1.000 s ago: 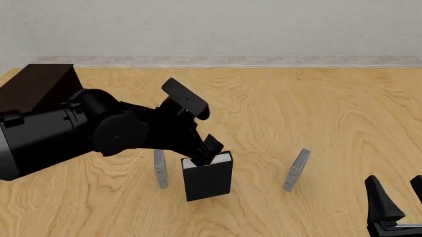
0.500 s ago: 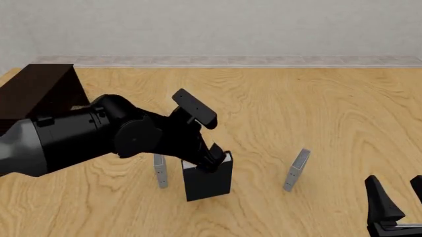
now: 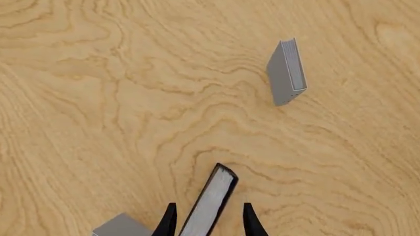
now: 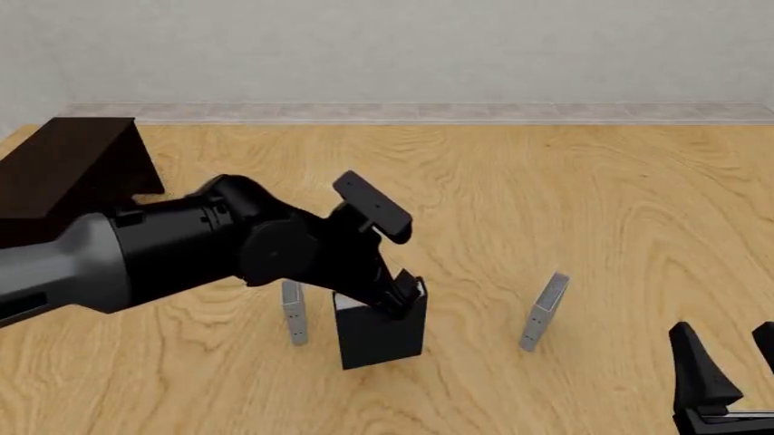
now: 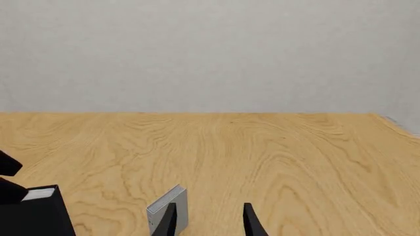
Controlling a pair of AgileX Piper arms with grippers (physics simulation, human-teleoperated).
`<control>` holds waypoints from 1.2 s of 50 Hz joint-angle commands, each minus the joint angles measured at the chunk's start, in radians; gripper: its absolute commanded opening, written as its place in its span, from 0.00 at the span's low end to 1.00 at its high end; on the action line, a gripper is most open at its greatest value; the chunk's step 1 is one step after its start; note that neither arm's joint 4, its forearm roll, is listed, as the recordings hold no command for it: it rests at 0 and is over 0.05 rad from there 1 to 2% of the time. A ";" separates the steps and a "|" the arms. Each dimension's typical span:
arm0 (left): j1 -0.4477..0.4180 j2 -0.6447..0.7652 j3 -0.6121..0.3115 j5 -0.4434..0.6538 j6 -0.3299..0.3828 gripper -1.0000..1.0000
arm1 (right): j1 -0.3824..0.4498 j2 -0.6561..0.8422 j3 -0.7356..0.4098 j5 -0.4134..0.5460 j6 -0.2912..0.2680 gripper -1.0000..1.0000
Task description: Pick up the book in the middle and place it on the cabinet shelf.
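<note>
The thick black book (image 4: pixel 381 335) stands upright near the table's front, between two thin grey books. In the left wrist view its white page edge (image 3: pixel 211 204) runs between my fingers. My left gripper (image 4: pixel 397 294) is lowered onto the book's top and stands open, one finger (image 3: pixel 169 221) on each side with small gaps showing. The dark brown cabinet shelf (image 4: pixel 67 168) sits at the far left, behind the left arm. At the front right corner my right gripper (image 4: pixel 723 335) is open with nothing between its fingers (image 5: pixel 249 222).
One thin grey book (image 4: pixel 293 313) stands just left of the black book, and another (image 4: pixel 545 313) stands to its right, also seen in both wrist views (image 3: pixel 286 73) (image 5: pixel 167 206). A pale wall lies beyond the table's far edge.
The left arm has moved right and down, bringing its fingers over the top of the black book. The book and the right arm have not moved.
</note>
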 commanded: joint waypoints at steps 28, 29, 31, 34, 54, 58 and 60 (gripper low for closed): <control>-0.022 0.112 -0.044 -0.010 0.002 1.00 | 0.000 0.000 0.000 0.000 0.000 1.00; -0.021 0.117 -0.049 -0.011 0.001 1.00 | 0.000 0.000 0.000 0.000 0.000 1.00; -0.024 0.119 -0.048 -0.011 0.001 1.00 | 0.000 0.000 0.000 0.000 0.000 1.00; -0.021 0.128 -0.054 -0.014 0.002 1.00 | 0.000 0.000 0.000 0.000 0.000 1.00; -0.025 0.163 -0.056 -0.023 0.009 1.00 | 0.000 0.000 0.000 0.000 0.000 1.00; -0.026 0.168 -0.060 -0.021 0.008 1.00 | 0.000 0.000 0.000 0.000 0.000 1.00; -0.025 0.172 -0.064 -0.023 0.006 1.00 | 0.000 0.000 0.000 0.000 0.000 1.00</control>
